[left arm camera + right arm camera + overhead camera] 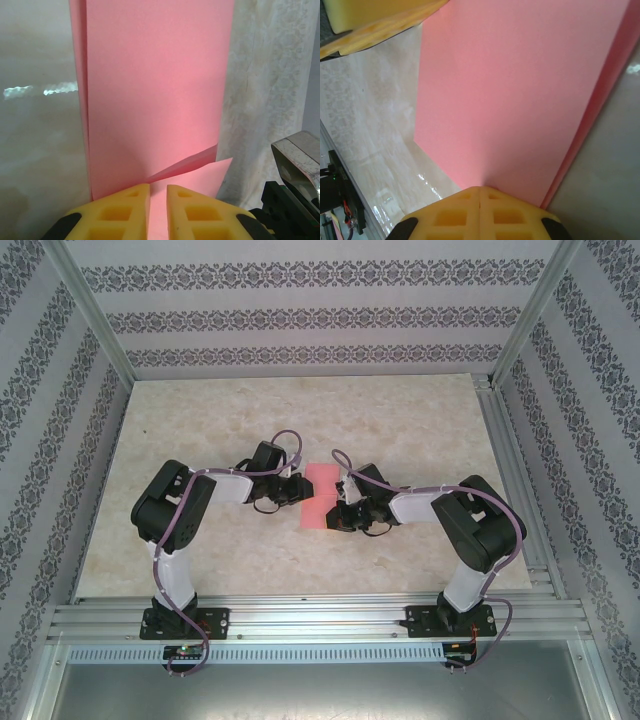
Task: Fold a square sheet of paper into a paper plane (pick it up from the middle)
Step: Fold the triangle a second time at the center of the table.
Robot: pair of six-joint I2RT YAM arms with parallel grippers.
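The square sheet of paper lies on the table between the two arms, folded double into a narrow pink-red strip. In the left wrist view the paper has a top layer lifting near its corner. My left gripper sits at the strip's left edge. Its yellow fingers stand a narrow gap apart, with pink paper showing in the gap. My right gripper is at the strip's near right edge. Its fingertips are closed tight together on the paper's edge, which puckers slightly there.
The marble-patterned table is ringed by patterned walls and a metal frame at the near edge. A yellow finger of the left gripper shows at the top left of the right wrist view.
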